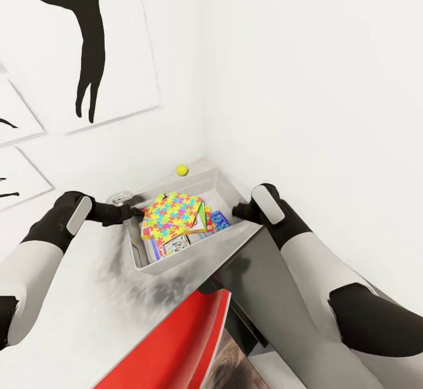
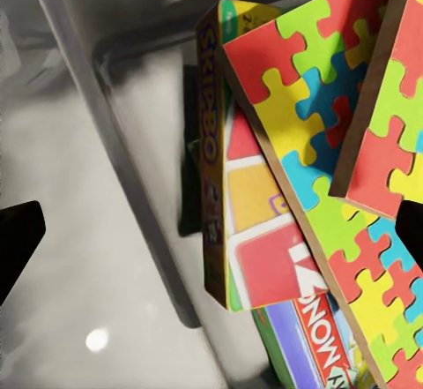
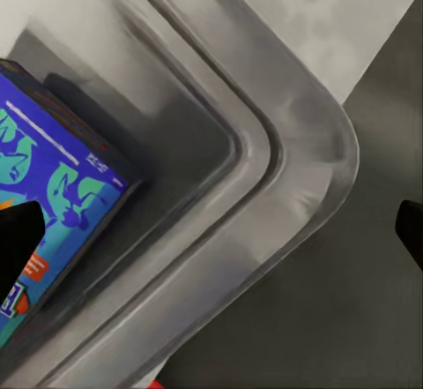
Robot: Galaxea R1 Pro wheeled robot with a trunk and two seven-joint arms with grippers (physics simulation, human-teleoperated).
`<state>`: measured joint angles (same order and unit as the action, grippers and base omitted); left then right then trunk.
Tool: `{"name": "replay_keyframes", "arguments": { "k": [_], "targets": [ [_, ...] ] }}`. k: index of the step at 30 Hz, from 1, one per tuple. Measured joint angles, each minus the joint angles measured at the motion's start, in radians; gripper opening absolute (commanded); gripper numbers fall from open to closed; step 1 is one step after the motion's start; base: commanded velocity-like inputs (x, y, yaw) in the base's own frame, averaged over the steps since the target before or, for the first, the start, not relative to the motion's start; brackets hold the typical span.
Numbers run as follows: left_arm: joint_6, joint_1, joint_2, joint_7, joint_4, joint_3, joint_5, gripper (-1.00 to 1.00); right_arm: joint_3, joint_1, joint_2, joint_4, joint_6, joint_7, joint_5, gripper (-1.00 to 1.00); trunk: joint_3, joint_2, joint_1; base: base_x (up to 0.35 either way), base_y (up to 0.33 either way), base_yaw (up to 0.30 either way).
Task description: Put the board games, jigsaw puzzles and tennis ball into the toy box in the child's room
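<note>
Clearly the tennis ball [image 1: 182,170] is what remains — it sits on the table [image 1: 88,312] just beyond the toy box's [image 1: 232,192] far rim, near the wall corner. I judge it light, fuzzy and prone to roll, so I'd close on it across its middle from above, gently. Inside the box lie the jigsaw puzzles [image 1: 173,213], stacked askew over the board games [image 1: 176,244]; how many games sit beneath I can't count. The left tool [image 1: 136,213] hovers at the box's left rim and the right tool [image 1: 236,211] at its right corner — both spread wide and empty, judging by the fingertips [image 2: 18,239] at the wrist views' edges.
</note>
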<state>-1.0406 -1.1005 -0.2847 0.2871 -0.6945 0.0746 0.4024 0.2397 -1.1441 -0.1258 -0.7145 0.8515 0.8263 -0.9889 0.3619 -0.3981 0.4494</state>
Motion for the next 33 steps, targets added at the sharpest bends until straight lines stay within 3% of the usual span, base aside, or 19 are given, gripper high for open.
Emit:
{"name": "replay_keyframes", "arguments": {
  "k": [7, 33],
  "targets": [
    [0.0, 0.0, -0.002, 0.001, 0.0, 0.0, 0.001, 1.0, 0.002, 0.0, 0.004, 0.024, -0.009, -0.032, 0.0, 1.0, 0.0, 0.0, 0.0, 0.0, 0.0, 0.0],
    [0.0, 0.0, -0.003, 0.002, 0.0, 0.001, 0.003, 1.0, 0.006, 0.0, 0.006, 0.026, -0.01, -0.036, 0.0, 1.0, 0.0, 0.0, 0.0, 0.0, 0.0, 0.0]
  ]
}}
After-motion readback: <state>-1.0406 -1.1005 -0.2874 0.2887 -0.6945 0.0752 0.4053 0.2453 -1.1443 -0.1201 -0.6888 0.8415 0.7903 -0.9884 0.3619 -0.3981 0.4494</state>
